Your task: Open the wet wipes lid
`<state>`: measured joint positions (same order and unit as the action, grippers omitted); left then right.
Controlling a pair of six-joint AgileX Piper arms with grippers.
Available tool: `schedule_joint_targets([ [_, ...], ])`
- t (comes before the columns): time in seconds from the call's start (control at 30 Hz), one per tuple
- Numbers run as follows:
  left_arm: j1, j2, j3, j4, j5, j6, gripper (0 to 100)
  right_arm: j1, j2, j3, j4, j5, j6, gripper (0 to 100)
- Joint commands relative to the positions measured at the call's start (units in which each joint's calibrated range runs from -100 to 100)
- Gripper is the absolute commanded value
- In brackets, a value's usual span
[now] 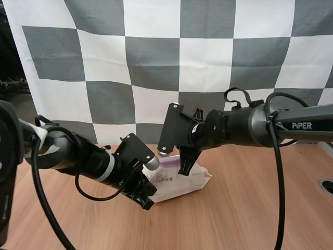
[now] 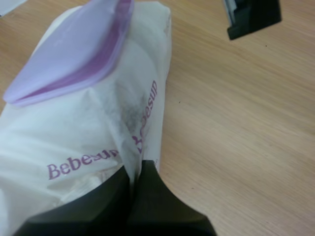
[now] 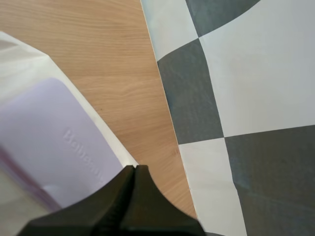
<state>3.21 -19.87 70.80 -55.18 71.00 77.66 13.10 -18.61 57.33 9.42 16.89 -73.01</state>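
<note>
A white wet wipes pack [image 1: 179,183] printed "Bebesup" lies on the wooden table [image 1: 250,208]. Its lilac lid [image 2: 74,51] sits on top, with a darker purple band along its long edge. My left gripper [image 1: 146,201] is at the pack's left end. In the left wrist view my left gripper [image 2: 135,172] is shut on a fold of the pack [image 2: 88,132] wrapper. My right gripper [image 1: 186,167] hangs over the pack's far side. In the right wrist view my right gripper [image 3: 134,169] is one dark wedge beside the embossed lid [image 3: 59,142], with nothing between the fingers.
Bare wood lies to the right of the pack and in front of it. A round hole [image 1: 327,186] sits at the table's right edge. One finger of my right gripper [image 2: 253,17] shows above the pack.
</note>
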Motion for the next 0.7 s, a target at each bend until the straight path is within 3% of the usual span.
schedule_joint_targets([
  [0.0,0.04,-0.02,-0.08,0.28,-0.01,-0.09,0,-0.98,-1.96,0.02,-0.40,5.66,-0.01,0],
  [0.27,0.04,-0.02,-0.08,0.28,-0.01,-0.09,0,-2.14,-9.10,0.02,-0.58,33.77,3.51,0],
  [0.47,0.04,-0.02,-0.08,0.26,0.16,-0.09,0,-1.75,-7.25,1.75,2.26,34.04,3.32,0],
  [0.67,0.04,-0.02,-0.08,0.26,0.48,-0.09,0,0.31,-7.25,2.36,2.40,26.95,3.32,0],
])
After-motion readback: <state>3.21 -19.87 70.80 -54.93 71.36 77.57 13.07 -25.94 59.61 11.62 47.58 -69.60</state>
